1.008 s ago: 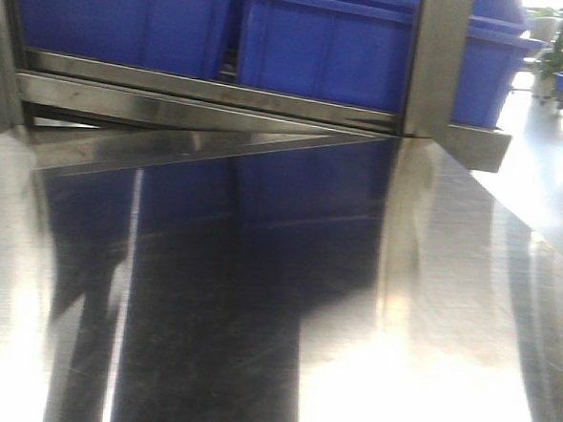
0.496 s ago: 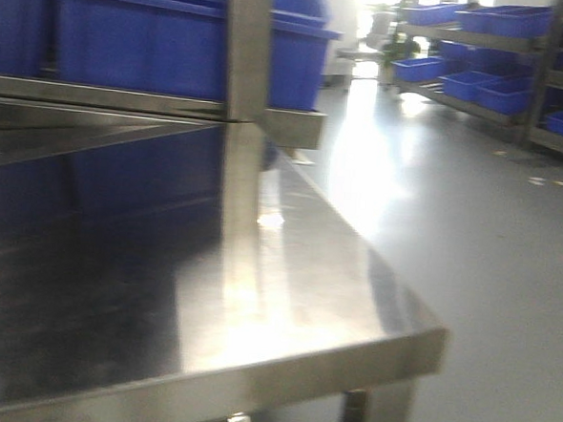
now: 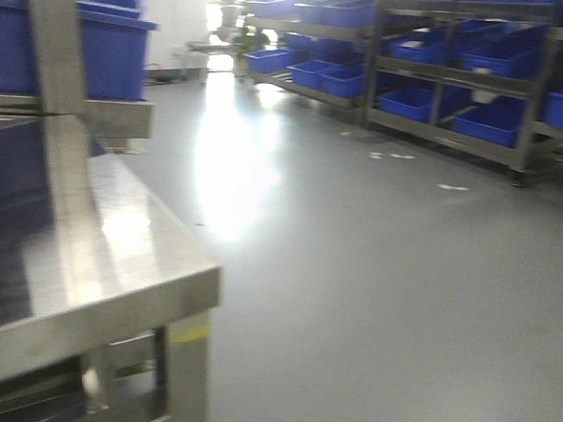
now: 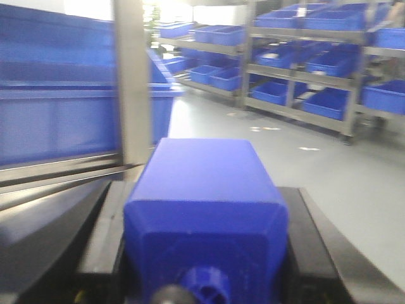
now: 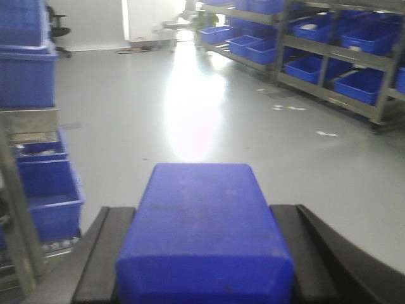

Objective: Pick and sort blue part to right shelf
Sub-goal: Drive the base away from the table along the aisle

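In the left wrist view a blue part (image 4: 205,209), a boxy hollow block with a round boss at its near end, sits between the black fingers (image 4: 95,240) of my left gripper (image 4: 205,190), which is shut on it. In the right wrist view a second blue part (image 5: 205,234), a smooth rectangular block, is clamped between the black fingers (image 5: 101,253) of my right gripper (image 5: 204,212). Shelf racks (image 3: 461,88) holding blue bins stand across the floor at the right of the front view. No gripper shows in the front view.
A steel table (image 3: 117,249) with a corner post (image 3: 56,73) fills the left of the front view, with a blue bin (image 3: 105,52) on its upper tier. Grey floor (image 3: 373,274) lies between the table and the racks. Stacked blue bins (image 5: 38,190) stand at the right wrist view's left.
The front view has swung to the right. The steel table has slid from filling the frame to the left edge, and the floor and shelf racks have come into view.
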Motion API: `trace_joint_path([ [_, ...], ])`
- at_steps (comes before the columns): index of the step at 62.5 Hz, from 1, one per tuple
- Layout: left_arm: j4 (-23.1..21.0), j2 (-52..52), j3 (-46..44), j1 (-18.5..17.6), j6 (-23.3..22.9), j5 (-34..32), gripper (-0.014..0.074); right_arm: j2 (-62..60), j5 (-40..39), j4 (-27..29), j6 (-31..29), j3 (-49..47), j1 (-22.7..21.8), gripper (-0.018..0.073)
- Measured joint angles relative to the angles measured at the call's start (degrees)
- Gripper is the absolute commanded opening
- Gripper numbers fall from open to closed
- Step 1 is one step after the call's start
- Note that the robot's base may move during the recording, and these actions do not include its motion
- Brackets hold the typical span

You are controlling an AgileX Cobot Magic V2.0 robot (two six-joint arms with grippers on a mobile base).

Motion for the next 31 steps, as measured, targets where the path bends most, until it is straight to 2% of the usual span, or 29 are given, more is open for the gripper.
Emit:
trace_joint_path([
  [31, 0.0, 0.0, 0.0, 0.0, 0.0, 0.0, 0.0333, 0.0, 0.0, 0.0, 0.0, 0.0, 0.0, 0.0368],
])
